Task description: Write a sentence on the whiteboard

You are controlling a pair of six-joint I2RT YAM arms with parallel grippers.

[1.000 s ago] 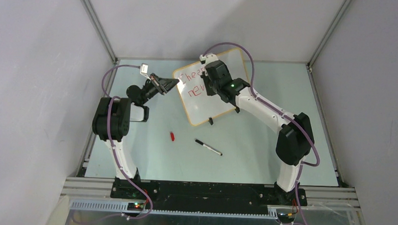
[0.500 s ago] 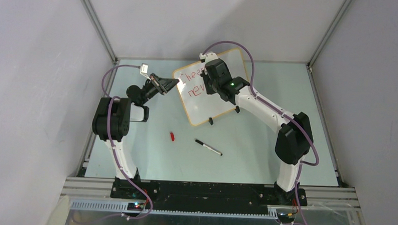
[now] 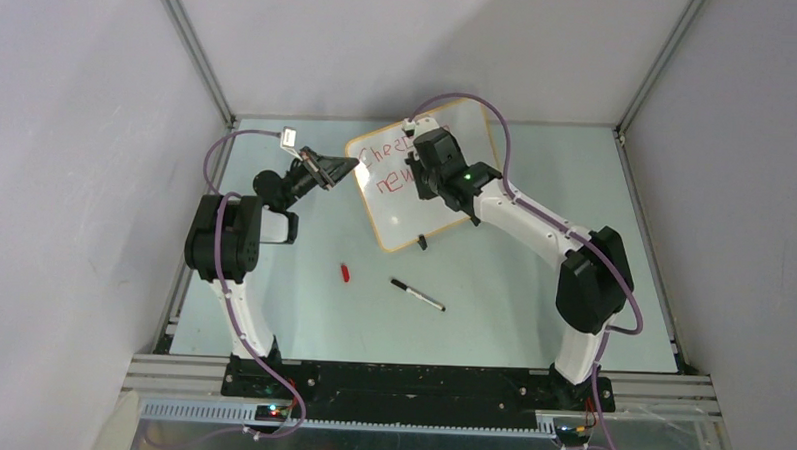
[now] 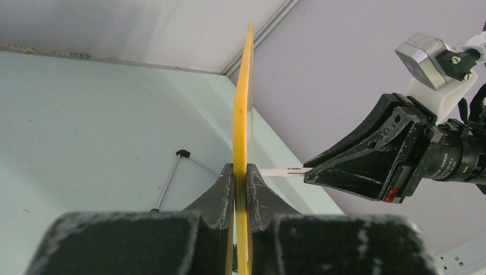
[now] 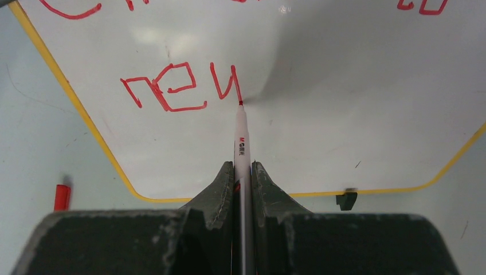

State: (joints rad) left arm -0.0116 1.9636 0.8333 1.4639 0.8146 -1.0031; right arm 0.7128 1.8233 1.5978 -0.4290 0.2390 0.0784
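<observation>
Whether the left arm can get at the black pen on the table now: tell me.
Probably not yet. Nothing blocks the way, but the left tool is shut on the whiteboard rim, holding it; reaching the black pen means letting go.

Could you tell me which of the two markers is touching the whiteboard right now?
The red marker clamped in the right gripper: its tip meets the whiteboard beside the red letters. The other marker, black-capped, lies loose on the table.

We note the left fingers (image 4: 220, 197) clamped on the whiteboard (image 4: 243, 103), which is seen edge-on and upright. The right fingers (image 4: 367, 154) pinch a white marker (image 4: 282, 171) reaching the board's face. A dark pen (image 4: 168, 182) lies on the desk (image 4: 86, 126).
</observation>
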